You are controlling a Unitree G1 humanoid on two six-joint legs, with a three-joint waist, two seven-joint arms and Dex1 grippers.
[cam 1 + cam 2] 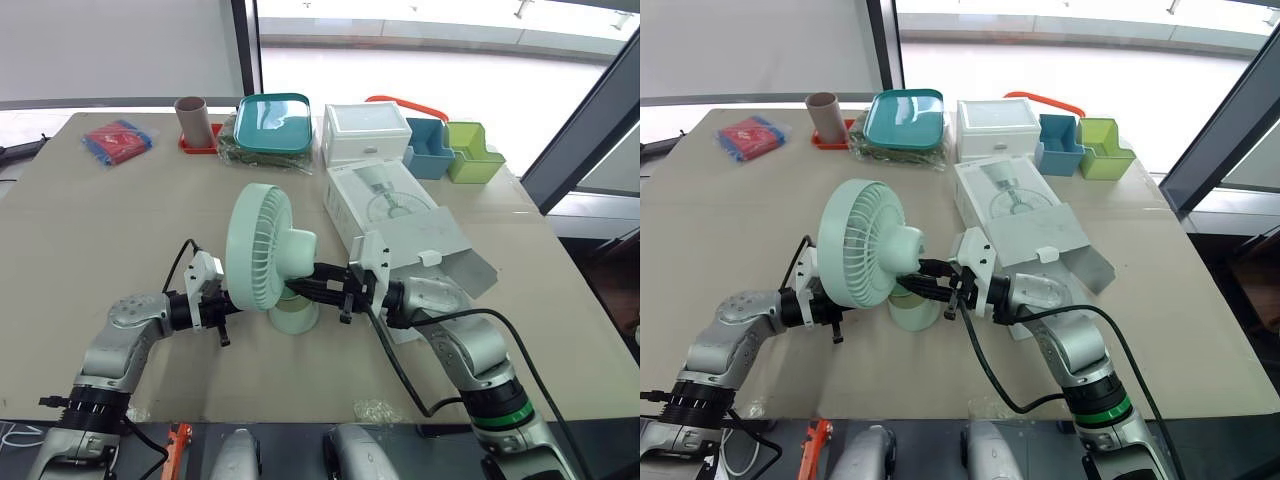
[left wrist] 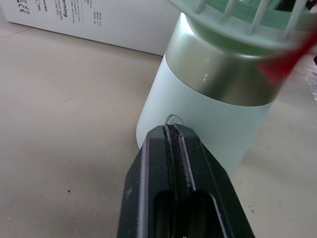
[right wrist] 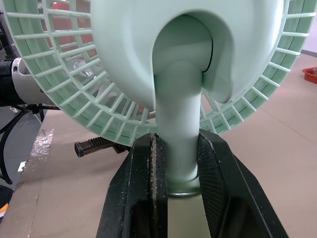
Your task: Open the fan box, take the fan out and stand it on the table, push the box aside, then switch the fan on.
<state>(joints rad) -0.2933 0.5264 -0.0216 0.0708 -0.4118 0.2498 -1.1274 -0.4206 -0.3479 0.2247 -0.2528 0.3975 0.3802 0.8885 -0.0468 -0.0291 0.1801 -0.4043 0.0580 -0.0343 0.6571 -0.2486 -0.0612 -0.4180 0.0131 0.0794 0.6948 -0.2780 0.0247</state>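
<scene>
The mint-green fan (image 1: 258, 243) stands upright on the tan table (image 1: 120, 230), its grille facing my left. My right gripper (image 3: 178, 144) is shut on the fan's thin stem (image 3: 179, 119), just above the base (image 1: 293, 318). My left gripper (image 2: 171, 131) is shut, its joined fingertips touching the front of the base (image 2: 208, 129) at a small round button. In the eye views the fan head hides the left fingertips. The white fan box (image 1: 400, 215) lies open on the table to the right of the fan, flap out toward my right arm.
Along the far edge stand a red packet (image 1: 118, 140), a brown cup (image 1: 193, 122), stacked teal trays (image 1: 272, 124), a white container (image 1: 365, 133), a blue bin (image 1: 430, 148) and a green bin (image 1: 473, 152). Black cables trail from both wrists.
</scene>
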